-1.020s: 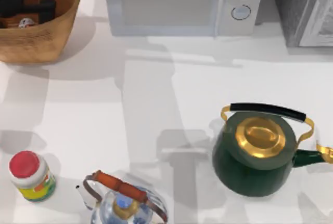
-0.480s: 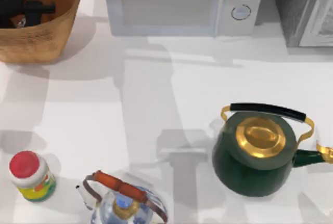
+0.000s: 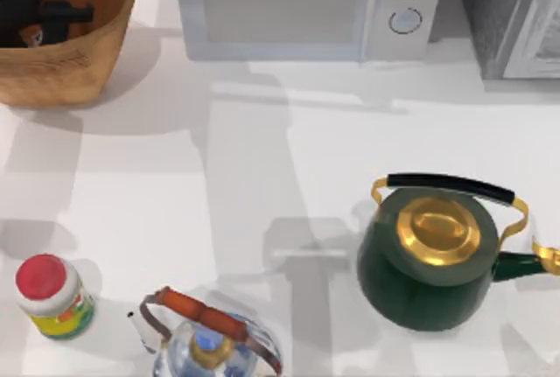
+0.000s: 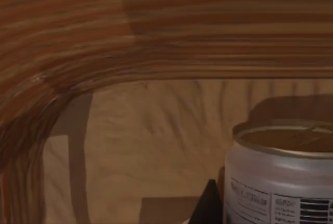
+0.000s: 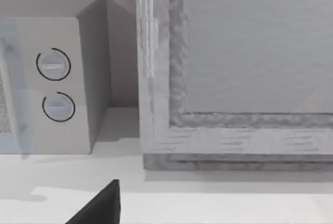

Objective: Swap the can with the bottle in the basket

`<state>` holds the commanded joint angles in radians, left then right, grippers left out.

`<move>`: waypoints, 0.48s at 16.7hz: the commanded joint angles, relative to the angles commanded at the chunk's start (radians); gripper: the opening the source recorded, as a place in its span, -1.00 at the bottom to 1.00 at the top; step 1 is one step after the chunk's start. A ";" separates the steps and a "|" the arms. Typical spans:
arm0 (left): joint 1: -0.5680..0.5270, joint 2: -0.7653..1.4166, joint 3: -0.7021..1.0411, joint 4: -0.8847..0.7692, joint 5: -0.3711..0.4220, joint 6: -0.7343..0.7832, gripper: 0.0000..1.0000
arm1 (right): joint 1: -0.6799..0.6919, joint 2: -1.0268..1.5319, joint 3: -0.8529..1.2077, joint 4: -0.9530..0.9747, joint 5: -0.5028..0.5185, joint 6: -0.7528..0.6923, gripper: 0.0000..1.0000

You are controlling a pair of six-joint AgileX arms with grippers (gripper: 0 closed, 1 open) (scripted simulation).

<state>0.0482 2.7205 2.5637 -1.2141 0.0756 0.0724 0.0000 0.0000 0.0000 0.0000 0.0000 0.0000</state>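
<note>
The wicker basket [image 3: 83, 53] stands at the table's back left corner. My left gripper [image 3: 39, 10] is down inside it, right beside the can [image 3: 33, 37], of which only a sliver peeks out from under the arm. In the left wrist view the can [image 4: 281, 182] stands upright on the basket floor, white with printed text and a dull gold top, with a dark part of my gripper against its side. The bottle [image 3: 52, 296], white with a red cap and a yellow-green label, stands upright at the front left. My right gripper [image 5: 99, 208] is parked out of the top view, facing the microwave and cabinet.
A blue-patterned white kettle with an orange handle [image 3: 206, 342] stands at the front edge next to the bottle. A dark green kettle with a gold lid [image 3: 433, 259] sits front right. A white microwave [image 3: 306, 5] and a grey cabinet [image 3: 516, 10] line the back.
My left gripper has shifted a little to the left inside the basket and now hides more of the can. Everything else stays put.
</note>
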 joint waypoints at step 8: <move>-0.001 -0.098 -0.061 0.028 -0.027 -0.005 -1.00 | 0.000 0.000 0.000 0.000 0.000 0.000 1.00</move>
<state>0.0473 2.6229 2.5030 -1.1858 0.0485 0.0677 0.0000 0.0000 0.0000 0.0000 0.0000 0.0000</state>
